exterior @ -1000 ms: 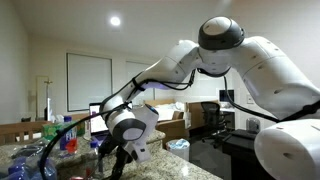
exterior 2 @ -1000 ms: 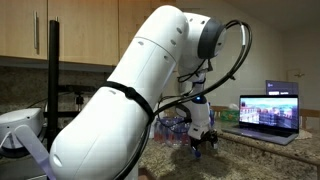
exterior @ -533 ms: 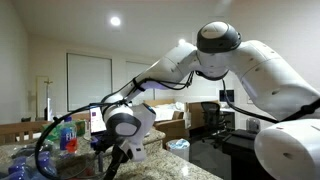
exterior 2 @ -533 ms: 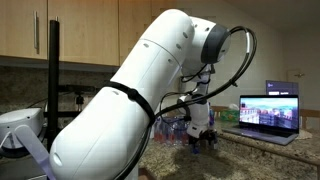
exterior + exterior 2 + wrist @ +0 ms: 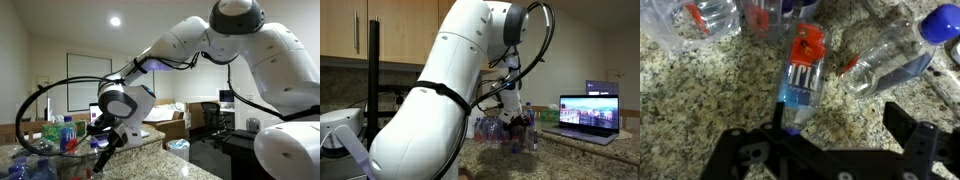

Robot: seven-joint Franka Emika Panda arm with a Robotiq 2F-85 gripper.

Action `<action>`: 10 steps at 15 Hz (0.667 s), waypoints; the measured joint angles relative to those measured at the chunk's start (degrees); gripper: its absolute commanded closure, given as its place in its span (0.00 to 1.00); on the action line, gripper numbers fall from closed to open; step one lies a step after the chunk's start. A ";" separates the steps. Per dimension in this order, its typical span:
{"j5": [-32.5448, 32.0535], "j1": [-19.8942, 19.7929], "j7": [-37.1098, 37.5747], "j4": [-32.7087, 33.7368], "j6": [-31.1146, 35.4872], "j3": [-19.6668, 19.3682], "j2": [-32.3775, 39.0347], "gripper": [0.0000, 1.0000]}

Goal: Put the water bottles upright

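Note:
In the wrist view a clear water bottle with a blue cap and red and blue label (image 5: 800, 78) lies on its side on the granite counter, cap toward my gripper. A second clear bottle with a blue cap (image 5: 888, 55) stands upright to its right. More bottles (image 5: 702, 18) show at the top left. My gripper (image 5: 840, 112) is open and empty well above the counter, with its left finger beside the first bottle's cap. In both exterior views the gripper (image 5: 101, 150) (image 5: 524, 138) hangs by the bottle cluster (image 5: 62, 135) (image 5: 490, 128).
The granite counter (image 5: 700, 100) carries everything. An open laptop (image 5: 588, 111) stands on it beyond the bottles. A black post (image 5: 373, 80) stands by the wooden cabinets. An office chair and a desk (image 5: 212, 118) lie beyond the counter edge.
The arm's upper links have risen, and the gripper has shifted toward the bottle cluster. Nothing has been grasped.

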 measured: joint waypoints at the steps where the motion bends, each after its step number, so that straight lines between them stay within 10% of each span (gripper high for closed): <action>1: 0.78 -0.02 -0.66 0.00 -0.01 0.16 0.15 0.00; 10: 3.63 -1.67 -7.10 0.54 -0.20 0.99 -6.32 0.00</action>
